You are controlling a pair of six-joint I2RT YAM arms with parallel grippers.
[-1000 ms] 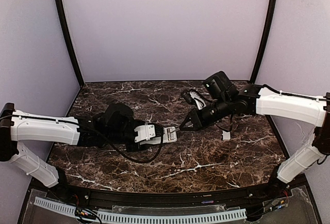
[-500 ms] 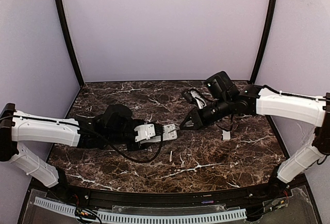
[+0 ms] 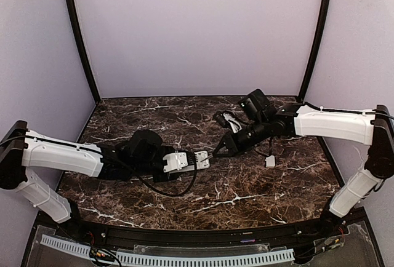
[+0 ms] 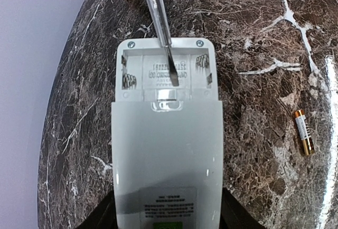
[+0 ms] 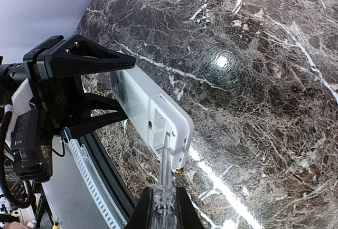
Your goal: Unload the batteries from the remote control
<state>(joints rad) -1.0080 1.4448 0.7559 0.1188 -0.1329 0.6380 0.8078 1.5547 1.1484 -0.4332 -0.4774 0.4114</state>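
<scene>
white remote control (image 4: pixel 166 155), pinched lengthwise left-to-right by the left gripper (image 3: pixel 174 162), presents its open compartment (image 4: pixel 166 72) rightward to the screwdriver (image 4: pixel 158 12) clamped in the right gripper (image 3: pixel 226 146), tip inside.

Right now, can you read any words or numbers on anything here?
Nothing reads clearly.
Raised lettering inside the remote control's open battery bay: upside down, too small to read.
Sticker on the remote's back: blurred.
Loose battery: no lettering legible.

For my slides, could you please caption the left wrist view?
Screwdriver tip inside the open battery bay of the remote control; one battery lies on the table.
</scene>
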